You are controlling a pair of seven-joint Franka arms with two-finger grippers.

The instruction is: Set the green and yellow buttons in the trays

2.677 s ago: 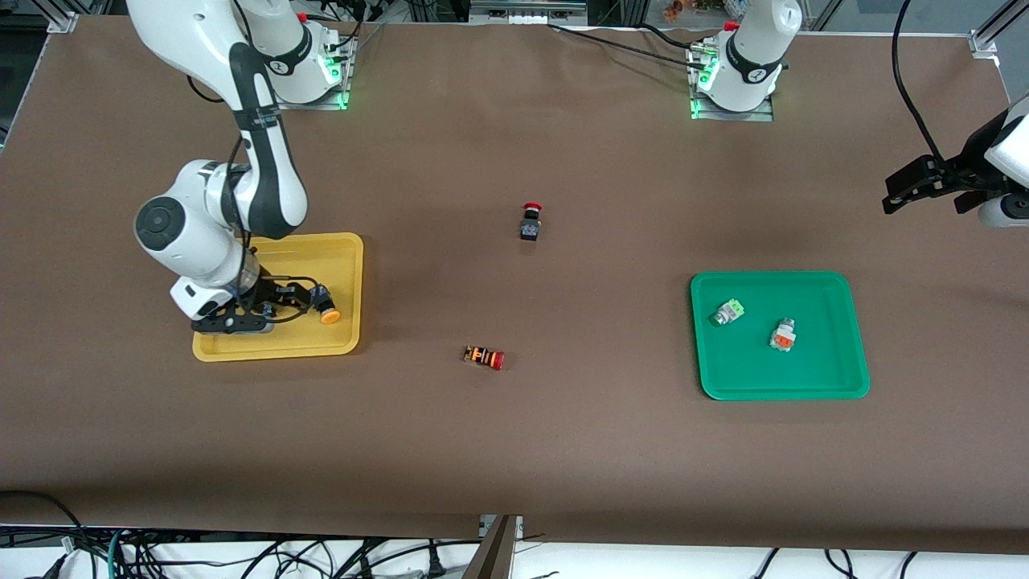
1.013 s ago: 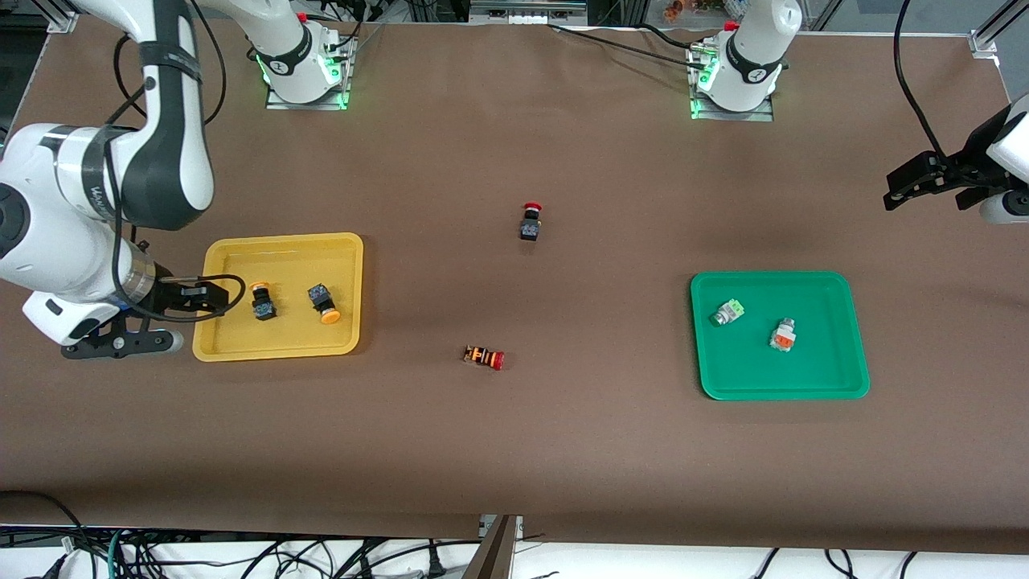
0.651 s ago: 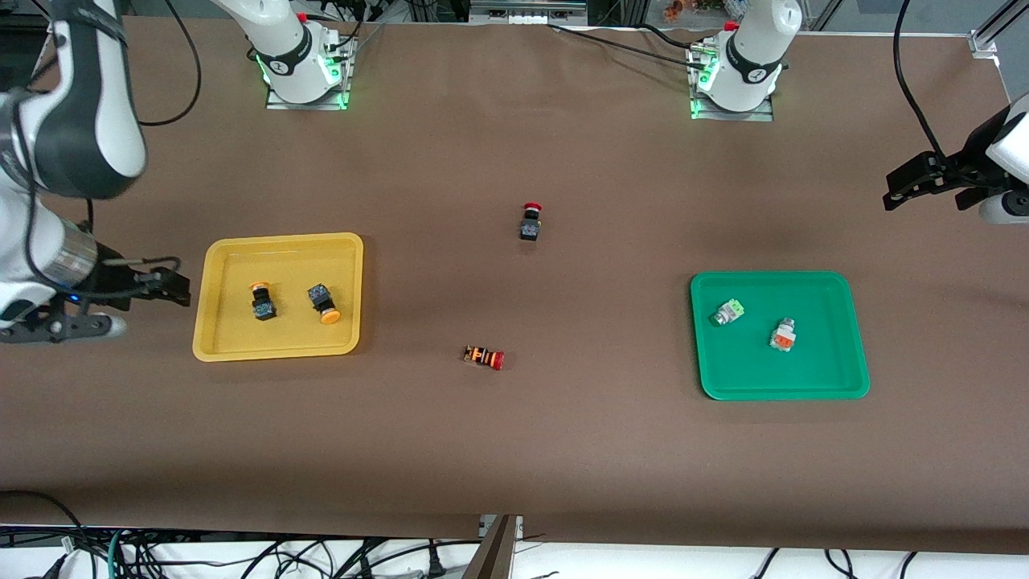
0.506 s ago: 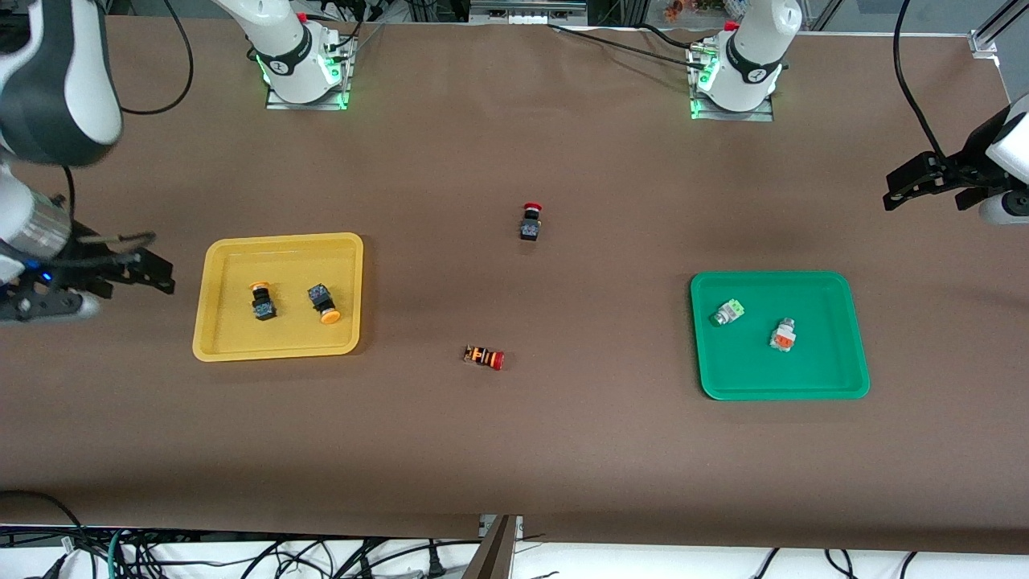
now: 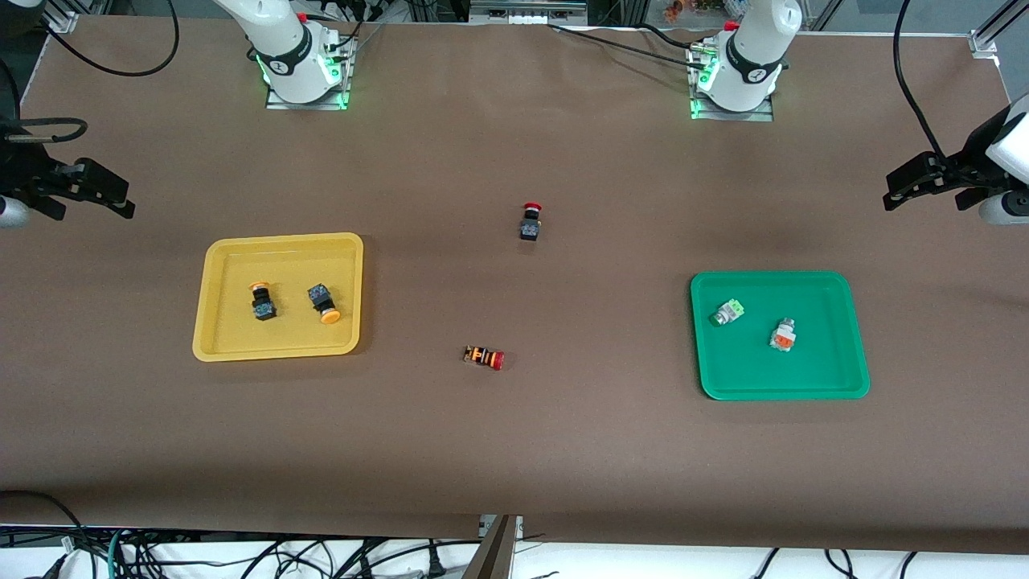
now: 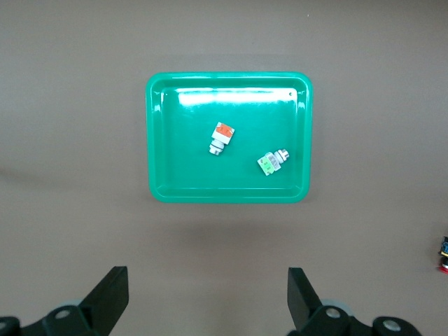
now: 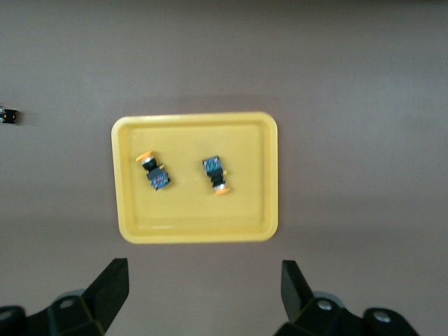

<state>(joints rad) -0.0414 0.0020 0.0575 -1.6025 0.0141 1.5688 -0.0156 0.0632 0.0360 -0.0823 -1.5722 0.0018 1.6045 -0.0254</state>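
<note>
Two black-blue buttons with yellow-orange caps [image 5: 261, 300] [image 5: 323, 302] lie in the yellow tray [image 5: 278, 347]; the right wrist view shows them [image 7: 154, 171] [image 7: 216, 175] in that tray [image 7: 196, 229]. Two whitish-grey buttons, one with a light-green block [image 5: 727, 312] and one with an orange block [image 5: 782, 334], lie in the green tray [image 5: 784, 389]; the left wrist view shows them [image 6: 269, 162] [image 6: 220, 138] in it [image 6: 227, 192]. My right gripper [image 5: 104, 193] is open and empty, up in the air at the right arm's end of the table. My left gripper [image 5: 912, 183] is open and empty at the left arm's end.
A black switch with a red mushroom cap [image 5: 530, 222] stands mid-table, farther from the front camera. A red-capped switch with an orange-striped body [image 5: 484, 357] lies nearer, between the trays. Both arm bases stand along the table's back edge.
My right gripper has let go in the yellow tray, leaving a second yellow-capped button there, and has drawn up and away past the tray toward the table's end. The left arm has not moved.
</note>
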